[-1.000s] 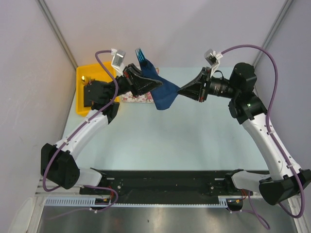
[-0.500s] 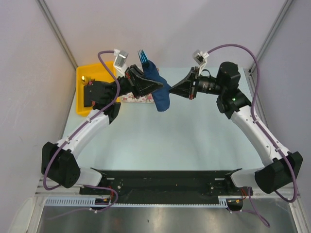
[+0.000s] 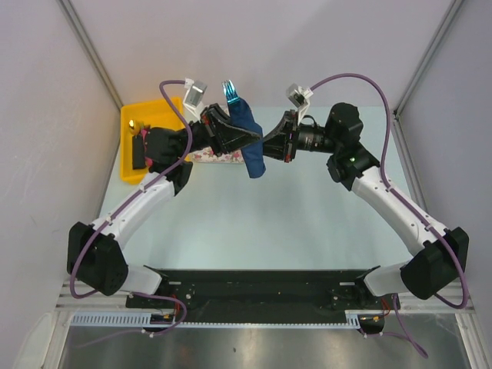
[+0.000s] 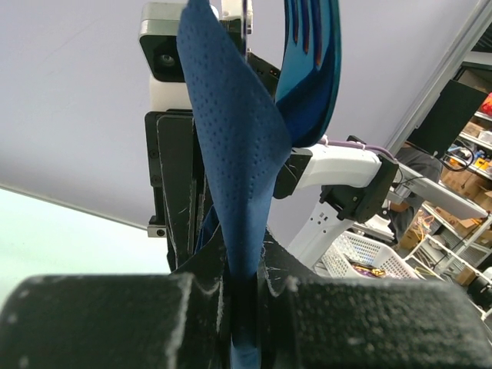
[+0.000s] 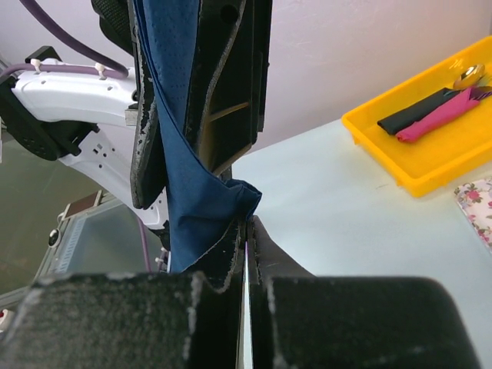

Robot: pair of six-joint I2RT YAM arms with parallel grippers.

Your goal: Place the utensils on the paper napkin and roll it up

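Two arms, the left arm [image 3: 146,201] and the right arm [image 3: 392,204], stand with bases at 6 o'clock of the pale worktop [image 3: 292,219] and meet at 12 o'clock, above its far edge.

1. Left pincer [image 3: 243,138]: jaws nearly closed, clamped on the paper napkin [image 3: 254,159]. The napkin is navy, dimpled and held off the worktop, with one fold rising past the fingers and the rest hanging below.
2. Right pincer [image 3: 270,146]: jaws pressed together, a fold of the same napkin caught at their tips. It sits just beside the left pincer, at its 3 o'clock.
3. Blue fork [image 3: 229,91]: tines clear of the napkin's top, pointing away from the left pincer.
4. Floral mat [image 3: 211,157]: flat at 11 o'clock, partly hidden by the left arm.
5. Yellow tray [image 3: 129,171]: at 10 o'clock, holding a black rolled napkin and a pink rolled napkin side by side.
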